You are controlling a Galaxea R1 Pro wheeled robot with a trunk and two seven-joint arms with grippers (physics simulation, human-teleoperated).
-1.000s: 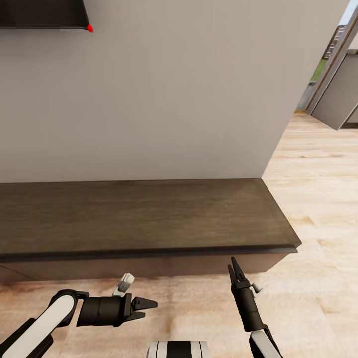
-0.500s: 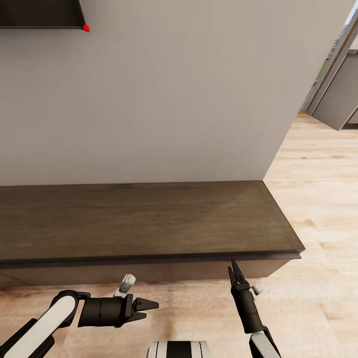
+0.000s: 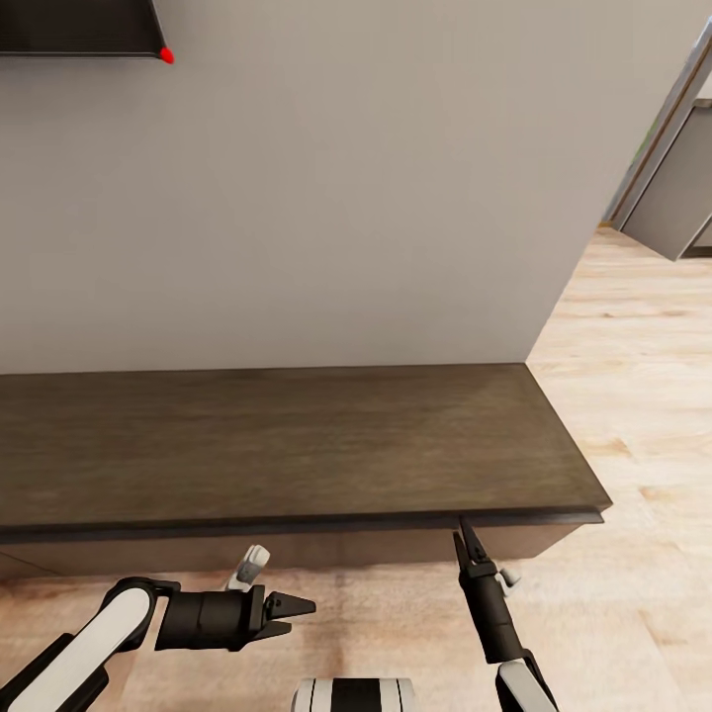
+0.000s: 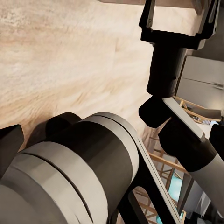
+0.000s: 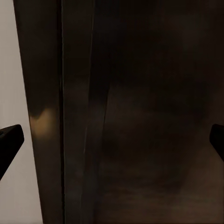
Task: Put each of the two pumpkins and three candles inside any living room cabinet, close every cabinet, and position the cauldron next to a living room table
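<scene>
The long dark brown cabinet (image 3: 277,445) runs along the wall right in front of me, its front flush with no drawer standing out. My right gripper (image 3: 463,534) points up at the cabinet's front edge near its right end. It is open, and its wrist view looks close onto the dark cabinet front (image 5: 140,116). My left gripper (image 3: 295,613) hovers low over the floor, pointing right toward the right gripper (image 4: 178,14); it is open with nothing in it. The pumpkins, candles, cauldron and table are out of view.
A plain grey wall (image 3: 346,198) rises behind the cabinet, with a dark panel (image 3: 79,28) at its upper left. Pale wooden floor (image 3: 633,415) opens to the right past the wall's corner, toward a grey door (image 3: 682,198).
The whole view has crept slightly: the cabinet sits a little lower and further right in the picture. Both arms hold their poses, and the right fingertips now overlap the cabinet's front edge.
</scene>
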